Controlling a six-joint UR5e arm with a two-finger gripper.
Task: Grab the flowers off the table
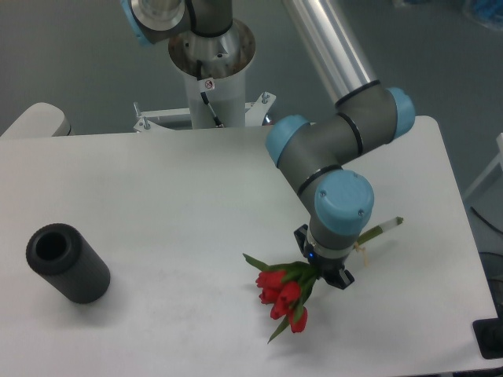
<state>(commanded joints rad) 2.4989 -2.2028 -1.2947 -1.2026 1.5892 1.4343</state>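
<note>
The flowers, a bunch of red tulips with green leaves, are held in my gripper above the white table at the front right. Their thin green stems run up and to the right. My gripper is closed on the bunch where the leaves meet the stems. The blue wrist joint hides the fingertips. Dark finger parts show on both sides of the stems, with the jaws closed on them. The blooms hang above the table.
A black hollow cylinder stands upright at the front left. The arm's base column stands at the table's back edge. The table's right edge is close to the stem ends.
</note>
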